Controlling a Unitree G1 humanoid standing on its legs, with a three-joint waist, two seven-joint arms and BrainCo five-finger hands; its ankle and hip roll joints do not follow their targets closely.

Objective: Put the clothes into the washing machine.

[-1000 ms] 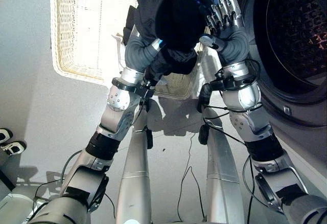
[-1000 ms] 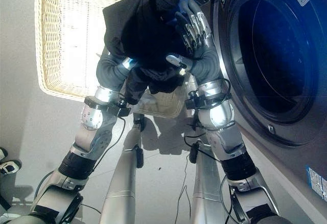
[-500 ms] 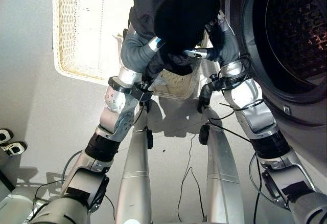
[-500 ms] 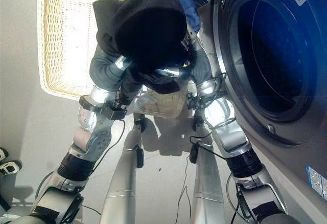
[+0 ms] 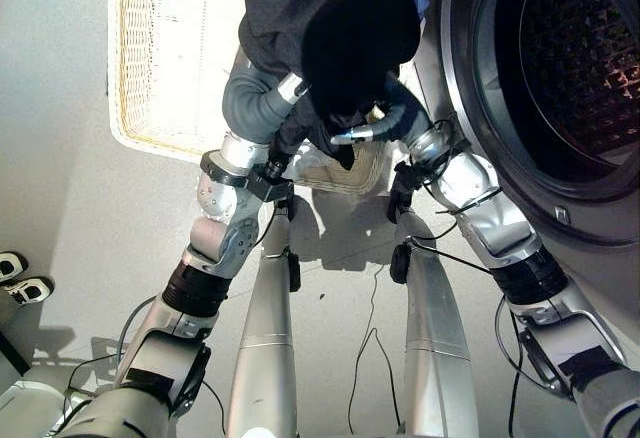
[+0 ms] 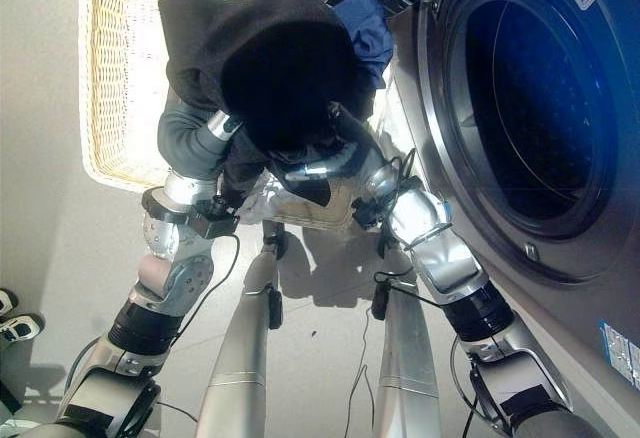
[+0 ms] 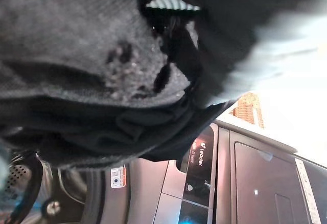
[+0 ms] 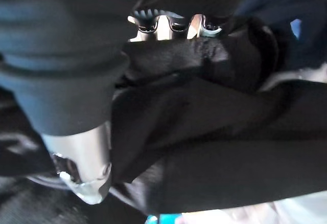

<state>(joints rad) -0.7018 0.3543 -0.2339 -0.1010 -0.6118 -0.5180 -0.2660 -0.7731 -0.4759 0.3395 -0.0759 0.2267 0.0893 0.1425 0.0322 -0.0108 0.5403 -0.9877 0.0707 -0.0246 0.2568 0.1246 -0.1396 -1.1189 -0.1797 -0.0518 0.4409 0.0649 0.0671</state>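
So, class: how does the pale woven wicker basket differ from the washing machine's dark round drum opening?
The wicker basket is pale, rectangular and woven, lying on the floor; the drum opening is dark, round and metal-ringed, set in the machine's front. The bundle of dark clothes hangs between them. Both stand open.

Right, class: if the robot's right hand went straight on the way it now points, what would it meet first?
The right hand points into the dark clothes, so it meets them first; depth beyond is unclear.

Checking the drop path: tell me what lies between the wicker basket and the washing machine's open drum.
In the left eye view, the dark clothes bundle sits between the wicker basket and the drum.
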